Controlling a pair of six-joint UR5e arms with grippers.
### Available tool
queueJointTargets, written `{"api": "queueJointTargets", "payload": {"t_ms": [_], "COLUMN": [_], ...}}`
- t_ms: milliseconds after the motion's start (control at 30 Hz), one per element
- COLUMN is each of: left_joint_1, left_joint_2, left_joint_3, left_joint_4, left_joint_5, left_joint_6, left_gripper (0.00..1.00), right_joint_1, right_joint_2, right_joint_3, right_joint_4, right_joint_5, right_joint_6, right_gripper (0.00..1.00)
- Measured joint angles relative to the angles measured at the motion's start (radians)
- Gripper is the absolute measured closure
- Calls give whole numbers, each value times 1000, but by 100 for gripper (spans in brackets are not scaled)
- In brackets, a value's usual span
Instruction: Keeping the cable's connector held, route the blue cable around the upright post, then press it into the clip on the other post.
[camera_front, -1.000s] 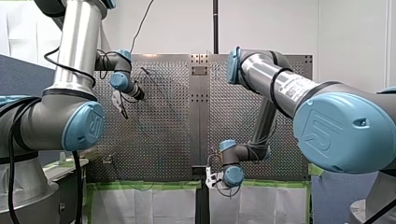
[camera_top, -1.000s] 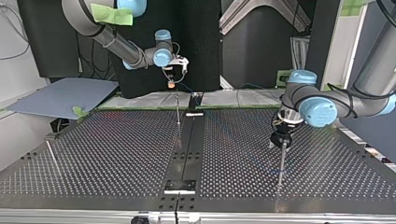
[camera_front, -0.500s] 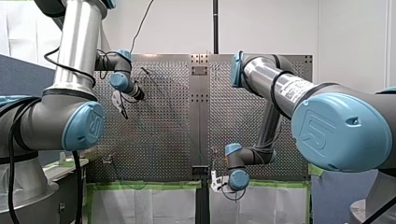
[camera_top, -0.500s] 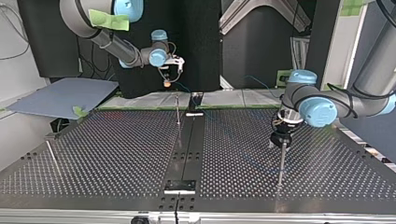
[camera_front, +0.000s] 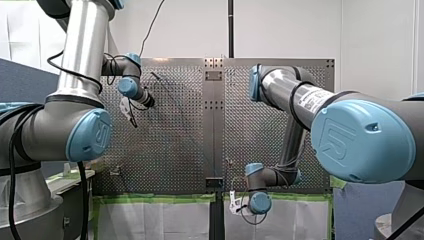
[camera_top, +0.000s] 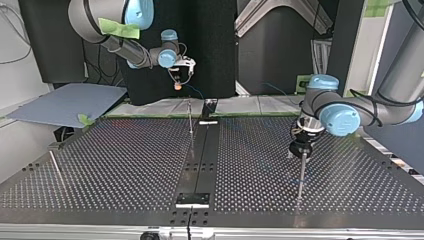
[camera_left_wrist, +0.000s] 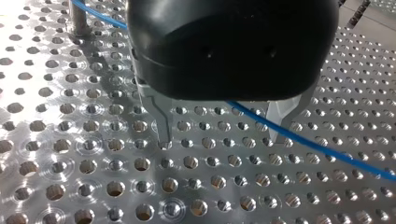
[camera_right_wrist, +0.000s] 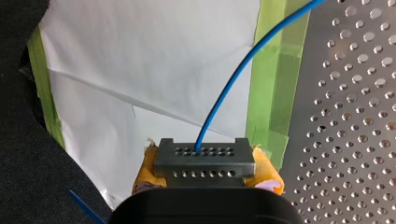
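Counter (camera_top: 125, 165): perforated metal, with thin upright posts standing on it.

My right arm (camera_top: 130, 47): lifted beyond the counter's far edge in the top view. Its jaws are shut on the connector (camera_right_wrist: 204, 158), with yellow pads (camera_right_wrist: 268, 175) on both sides of it.

My left arm (camera_top: 360, 110): low over the counter, just beside one post (camera_top: 301, 170) at the top view's right. Its jaws stand wide and hold nothing. The metal fingers (camera_left_wrist: 161, 121) are close to the surface.

Blue cable (camera_right_wrist: 243, 65): runs from the connector over paper and green tape toward the counter. In the left wrist view it passes a post, then crosses low between the spread fingers. Cannot tell whether it wraps the post. No clip made out.

Judgement: routing step, connector hold good, cable not yet clipped. The next move needs the left jaws to close on the cable without snagging the counter's holes, while the right keeps gentle tension.
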Motion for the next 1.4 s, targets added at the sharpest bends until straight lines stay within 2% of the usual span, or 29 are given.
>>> {"api": "queueJointTargets", "payload": {"t_ms": [167, 233, 400, 600, 867, 1033, 1167, 1267, 1400], "left_joint_1": [0, 0, 0, -3, -12, -22, -31, -37, -43], "left_joint_2": [0, 0, 0, 0, 1, 1, 1, 1, 0], "left_joint_3": [0, 0, 0, 0, 0, 0, 0, 0, 0], "left_joint_4": [-1, -1, -4, -21, -45, -53, -55, -55, -55], "left_joint_5": [-6, -8, -15, -37, -43, -43, -43, -43, -43], "left_joint_6": [1, 1, 1, 10, 12, 5, -4, -11, -17], "left_gripper": [0, 0, 0, 0, 0, 0, 0, 0, 0], "right_joint_1": [-3, -6, -8, -2, 4, -3, -12, -22, -34], "right_joint_2": [-17, -33, -78, -133, -204, -256, -292, -323, -365], "right_joint_3": [18, 34, 80, 134, 205, 257, 293, 324, 366], "right_joint_4": [-12, -26, -70, -118, -146, -153, -167, -188, -216], "right_joint_5": [-10, -12, -13, -13, -15, -14, -18, -28, -57], "right_joint_6": [-23, -27, -16, -13, -10, -4, 10, 16, 14], "right_gripper": [100, 100, 100, 100, 100, 100, 100, 100, 100]}}
